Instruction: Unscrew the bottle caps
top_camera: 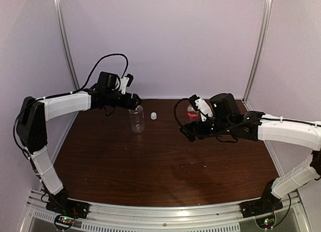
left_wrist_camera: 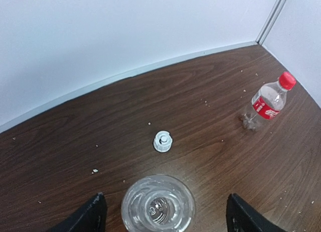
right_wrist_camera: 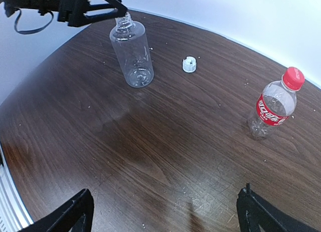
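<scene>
Our left pincer (top_camera: 133,101) stands wide open at the plain bottle (right_wrist_camera: 133,51), a finger either side of its uncapped mouth, gripping nothing. The white cap (left_wrist_camera: 162,141) lies on the desk (right_wrist_camera: 150,142) near that bottle. Our right pincer (right_wrist_camera: 168,217) is fully spread and empty; the labelled bottle (right_wrist_camera: 271,111) stands upright, red cap (right_wrist_camera: 293,77) on.

Table (right_wrist_camera: 150,142) front half free; white cap (right_wrist_camera: 189,64) lies between plain bottle (right_wrist_camera: 132,54) and red-label bottle (right_wrist_camera: 273,110).

In the top view the right pincer (top_camera: 188,116) hides most of the red-label bottle (top_camera: 191,111). The left wrist view's bottom edge crops the plain bottle (left_wrist_camera: 158,206).
</scene>
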Motion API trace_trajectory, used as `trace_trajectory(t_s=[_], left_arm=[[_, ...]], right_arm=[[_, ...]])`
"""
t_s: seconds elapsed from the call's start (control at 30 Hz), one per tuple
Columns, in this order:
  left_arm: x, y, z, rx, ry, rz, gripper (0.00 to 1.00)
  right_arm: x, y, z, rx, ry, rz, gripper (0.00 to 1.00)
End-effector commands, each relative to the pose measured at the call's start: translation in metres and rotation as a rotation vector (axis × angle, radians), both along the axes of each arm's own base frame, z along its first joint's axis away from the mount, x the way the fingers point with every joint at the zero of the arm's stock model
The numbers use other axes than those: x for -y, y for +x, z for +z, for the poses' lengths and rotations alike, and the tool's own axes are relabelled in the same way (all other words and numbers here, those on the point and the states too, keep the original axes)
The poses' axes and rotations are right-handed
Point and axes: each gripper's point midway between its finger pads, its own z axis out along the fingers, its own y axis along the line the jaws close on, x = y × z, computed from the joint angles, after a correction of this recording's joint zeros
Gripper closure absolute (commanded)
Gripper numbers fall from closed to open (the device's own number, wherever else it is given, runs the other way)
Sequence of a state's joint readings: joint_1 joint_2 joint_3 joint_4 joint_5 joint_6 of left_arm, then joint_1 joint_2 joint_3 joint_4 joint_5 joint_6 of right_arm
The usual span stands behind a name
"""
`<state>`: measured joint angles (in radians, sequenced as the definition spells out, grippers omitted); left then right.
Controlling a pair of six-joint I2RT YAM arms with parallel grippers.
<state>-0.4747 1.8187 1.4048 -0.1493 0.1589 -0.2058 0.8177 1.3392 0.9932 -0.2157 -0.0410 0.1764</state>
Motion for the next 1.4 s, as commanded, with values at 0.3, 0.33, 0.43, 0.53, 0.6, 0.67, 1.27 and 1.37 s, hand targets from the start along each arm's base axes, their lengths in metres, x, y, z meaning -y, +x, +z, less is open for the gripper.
trace_trajectory(t_s=[0.3,0.33,0.43,0.53,0.6,0.67,1.27,1.37], left_arm=[[-0.047,-0.073,0.080,0.141,-0.204,0.068,0.02],[-0.049,-0.082,0.083,0.152,-0.222,0.059,0.03],[-0.058,-0.107,0.083,0.167,-0.259,0.051,0.02],[-0.068,-0.132,0.081,0.161,-0.284,0.046,0.02],[-0.071,-0.148,0.082,0.161,-0.315,0.027,0.02],[-0.071,-0.161,0.081,0.147,-0.348,0.002,0.02],[-0.084,-0.208,0.057,0.096,-0.410,-0.022,0.02],[-0.083,-0.209,0.054,0.090,-0.409,-0.026,0.02]], right_arm=[[0.018,0.074,0.016,0.020,-0.031,-0.216,0.00],[0.019,0.080,0.016,0.022,-0.040,-0.229,0.00],[0.026,0.103,0.019,0.033,-0.057,-0.270,0.00],[0.031,0.124,0.017,0.031,-0.066,-0.301,0.00],[0.034,0.138,0.015,0.036,-0.074,-0.321,0.00],[0.037,0.151,0.011,0.034,-0.082,-0.344,0.00],[0.043,0.228,-0.024,-0.020,-0.119,-0.438,0.15],[0.047,0.233,-0.029,-0.033,-0.105,-0.440,0.20]])
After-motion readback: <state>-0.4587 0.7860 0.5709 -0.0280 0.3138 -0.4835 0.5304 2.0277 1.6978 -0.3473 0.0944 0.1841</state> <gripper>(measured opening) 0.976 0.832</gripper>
